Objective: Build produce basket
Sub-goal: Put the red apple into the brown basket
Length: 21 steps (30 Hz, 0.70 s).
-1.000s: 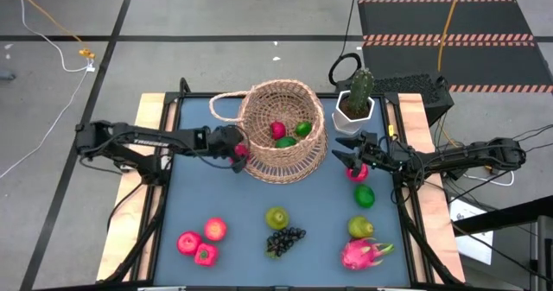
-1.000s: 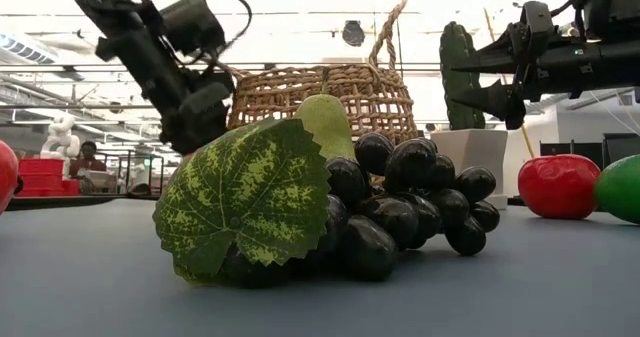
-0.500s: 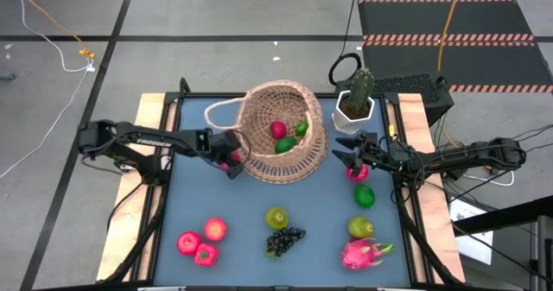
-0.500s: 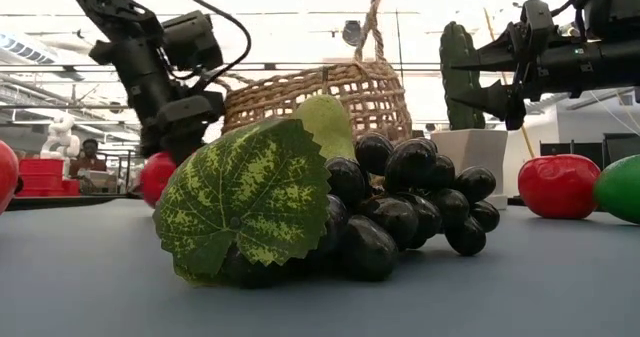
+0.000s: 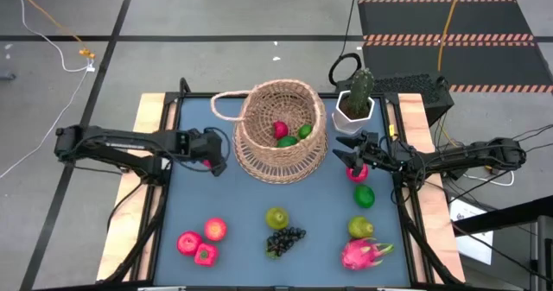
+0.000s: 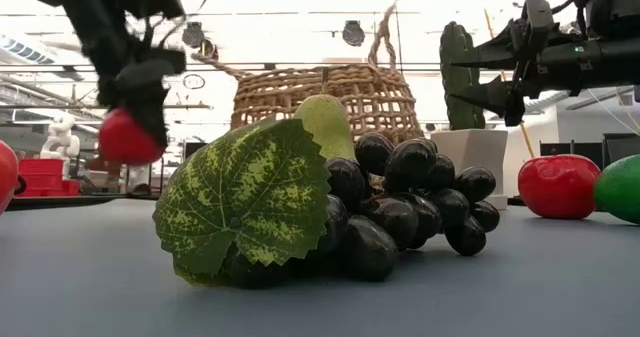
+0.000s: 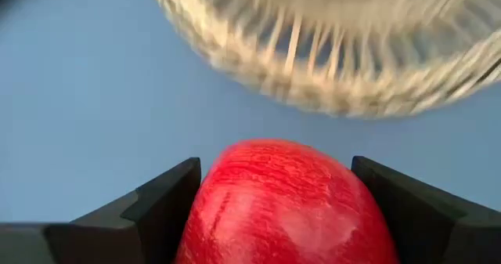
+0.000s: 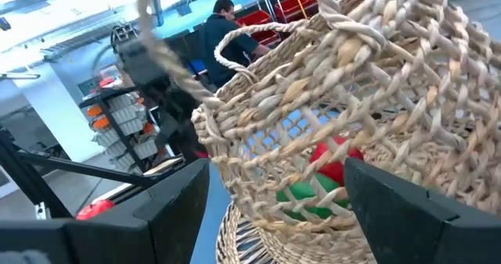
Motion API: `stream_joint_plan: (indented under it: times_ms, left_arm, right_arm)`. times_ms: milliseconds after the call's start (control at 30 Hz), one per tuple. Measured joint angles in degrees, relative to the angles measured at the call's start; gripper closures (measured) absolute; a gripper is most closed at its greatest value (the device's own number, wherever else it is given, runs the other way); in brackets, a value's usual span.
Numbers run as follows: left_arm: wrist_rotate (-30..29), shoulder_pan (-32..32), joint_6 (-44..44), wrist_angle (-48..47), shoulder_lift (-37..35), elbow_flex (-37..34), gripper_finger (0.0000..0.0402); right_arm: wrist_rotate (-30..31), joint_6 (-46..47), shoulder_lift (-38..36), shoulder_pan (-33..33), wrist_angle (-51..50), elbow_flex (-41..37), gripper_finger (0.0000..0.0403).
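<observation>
The tan wicker basket (image 5: pixel 281 131) stands upright on its flared base at the table's far middle, with a red fruit and green limes inside. My left gripper (image 5: pixel 207 157) hangs left of the basket, shut on a red apple (image 6: pixel 128 137). My right gripper (image 5: pixel 347 157) hovers open just right of the basket, above another red apple (image 5: pixel 357 172) that lies on the table. The right wrist view looks between the open fingers at the basket's wall (image 8: pixel 313 123). A pear (image 5: pixel 276 217) and a grape bunch (image 5: pixel 285 237) lie near the front edge. My left gripper pinches the red apple between its two fingers (image 7: pixel 160 205), one on each side of the fruit's widest part (image 7: pixel 286 209). The fingers slant down from the table's left. In the low view the apple hangs below the gripper, clear of the table.
A white pot with a cactus (image 5: pixel 356 101) stands behind my right gripper. A lime (image 5: pixel 365 196), a pear (image 5: pixel 360 228) and a dragon fruit (image 5: pixel 363 253) lie at the right front. Two apples (image 5: pixel 188 242) and a bell pepper lie at the left front.
My left gripper, now shut on the apple, has drawn back from the basket's side toward the table's left edge; it dipped near the table and has risen again. The basket tipped and shifted half a second ago and now stands upright again.
</observation>
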Motion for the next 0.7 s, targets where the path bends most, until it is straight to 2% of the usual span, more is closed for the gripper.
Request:
stream_joint_plan:
  times_ms: [233,367,467,533,633,700]
  left_arm:
    - [-9.0,-2.9,14.2,8.4,-3.8,10.1,0.0092]
    - [-11.2,-4.5,28.4,20.5,-3.8,14.4,0.0089]
    - [-8.8,-4.8,40.5,33.9,-3.4,14.4,0.0079]
    - [-6.1,-3.9,45.1,41.7,-2.0,14.4,0.0078]
    - [-1.5,-1.4,46.0,51.1,1.7,14.3,0.0087]
    - [0.8,0.9,42.2,56.9,5.9,14.4,0.0094]
  right_arm:
    - [1.2,-0.1,0.0,0.0,-0.7,0.0,0.0112]
    - [1.2,-0.4,0.0,0.0,-1.0,0.0,0.0112]
    - [1.2,-0.5,0.0,0.0,-1.0,0.0,0.0112]
    - [1.2,-0.5,0.0,0.0,-1.2,0.0,0.0112]
    - [1.2,-0.5,0.0,0.0,-1.3,0.0,0.0112]
    - [1.3,-1.4,0.0,0.0,-1.4,0.0,0.0112]
